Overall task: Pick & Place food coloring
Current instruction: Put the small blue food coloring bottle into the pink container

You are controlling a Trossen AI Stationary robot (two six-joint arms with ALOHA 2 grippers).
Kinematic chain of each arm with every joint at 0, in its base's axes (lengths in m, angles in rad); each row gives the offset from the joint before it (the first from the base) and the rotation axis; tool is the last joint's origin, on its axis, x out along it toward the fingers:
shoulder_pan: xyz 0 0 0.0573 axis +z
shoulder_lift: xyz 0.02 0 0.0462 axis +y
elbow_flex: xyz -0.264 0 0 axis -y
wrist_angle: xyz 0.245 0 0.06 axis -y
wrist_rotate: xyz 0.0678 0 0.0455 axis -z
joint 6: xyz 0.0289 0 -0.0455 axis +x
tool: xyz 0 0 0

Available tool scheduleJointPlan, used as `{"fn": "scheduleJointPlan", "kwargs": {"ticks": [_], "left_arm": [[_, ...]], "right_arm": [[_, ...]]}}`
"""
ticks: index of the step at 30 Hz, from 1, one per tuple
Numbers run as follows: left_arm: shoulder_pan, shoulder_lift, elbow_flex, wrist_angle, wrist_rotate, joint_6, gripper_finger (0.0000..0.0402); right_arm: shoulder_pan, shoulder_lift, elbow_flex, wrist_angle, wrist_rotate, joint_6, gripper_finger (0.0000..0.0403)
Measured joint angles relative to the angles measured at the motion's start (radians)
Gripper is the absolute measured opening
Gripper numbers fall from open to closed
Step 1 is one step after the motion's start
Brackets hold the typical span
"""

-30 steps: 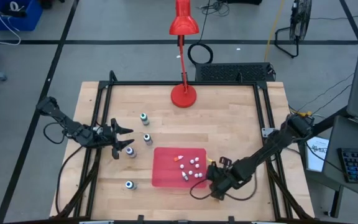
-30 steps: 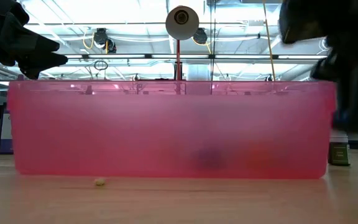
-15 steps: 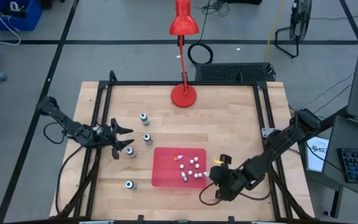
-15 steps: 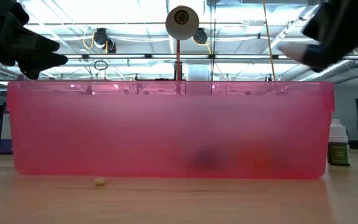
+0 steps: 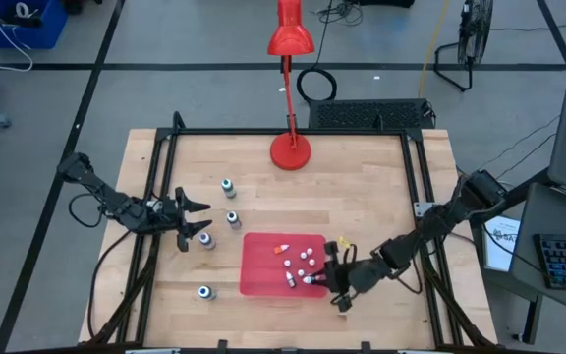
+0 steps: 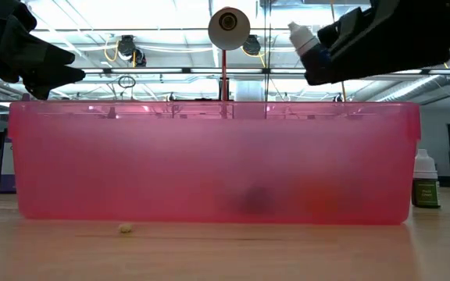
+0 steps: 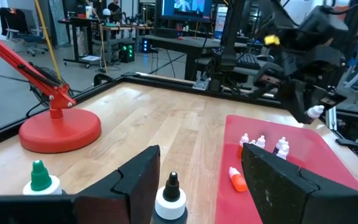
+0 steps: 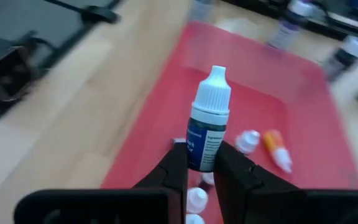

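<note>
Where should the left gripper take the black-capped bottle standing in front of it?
Take the black-capped bottle by its round body, below the tapered cap, which would slip. It stands upright in line with the open left gripper, so come level from that side, one finger on each side. The right gripper holds a white-capped bottle above the tray.

A white-capped, dark-bodied food coloring bottle [image 8: 207,121] is held above the tray (over its right edge); several lie inside, 4 stand on the table left.
</note>
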Motion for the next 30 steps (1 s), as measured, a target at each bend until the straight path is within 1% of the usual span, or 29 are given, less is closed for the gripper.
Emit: {"fn": "scheduleJointPlan", "kwargs": {"ticks": [2, 4, 7, 10, 12, 16, 19, 21, 22, 24, 25, 27, 28, 30], "left_arm": [[0.000, 0.000, 0.000, 0.000, 0.000, 0.000, 0.0228], [0.000, 0.000, 0.000, 0.019, -0.003, 0.002, 0.0228], [0.003, 0.000, 0.000, 0.099, -0.010, -0.013, 0.0228], [0.003, 0.000, 0.000, 0.126, 0.036, -0.080, 0.0228], [0.003, 0.000, 0.000, 0.115, 0.061, -0.114, 0.0228], [0.003, 0.007, 0.000, 0.088, 0.054, -0.191, 0.0228], [0.004, 0.045, 0.000, 0.072, 0.060, -0.260, 0.0228], [0.013, 0.092, 0.000, 0.081, 0.063, -0.296, 0.0228], [0.024, 0.120, 0.000, 0.101, 0.080, -0.305, 0.0228], [0.053, 0.204, 0.011, 0.147, 0.166, -0.296, 0.0227], [0.065, 0.262, 0.026, 0.167, 0.204, -0.286, 0.0227], [0.087, 0.401, 0.075, 0.185, 0.225, -0.251, 0.0223], [0.099, 0.478, 0.116, 0.188, 0.227, -0.223, 0.0219], [0.128, 0.645, 0.224, 0.188, 0.273, -0.162, 0.0209]], "right_arm": [[-0.030, 0.000, -0.023, 0.045, -0.073, -0.037, 0.0041], [-0.058, 0.000, -0.030, 0.055, -0.124, -0.060, 0.0041], [-0.082, 0.000, -0.030, 0.048, -0.159, -0.101, 0.0041], [-0.094, 0.000, -0.030, 0.049, -0.164, -0.154, 0.0041], [-0.102, 0.000, -0.030, 0.048, -0.163, -0.177, 0.0040], [-0.110, 0.000, -0.030, 0.054, -0.161, -0.204, 0.0040], [-0.118, 0.000, -0.030, 0.063, -0.181, -0.216, 0.0040], [-0.126, 0.000, -0.030, 0.073, -0.210, -0.225, 0.0040], [-0.129, 0.000, -0.030, 0.083, -0.222, -0.228, 0.0040], [-0.138, -0.001, -0.030, 0.094, -0.239, -0.229, 0.0040], [-0.142, -0.001, -0.030, 0.094, -0.238, -0.229, 0.0040], [-0.153, -0.001, -0.030, 0.093, -0.238, -0.229, 0.0040], [-0.158, -0.001, -0.030, 0.093, -0.237, -0.228, 0.0040], [-0.168, -0.001, -0.030, 0.093, -0.235, -0.213, 0.0040]]}}
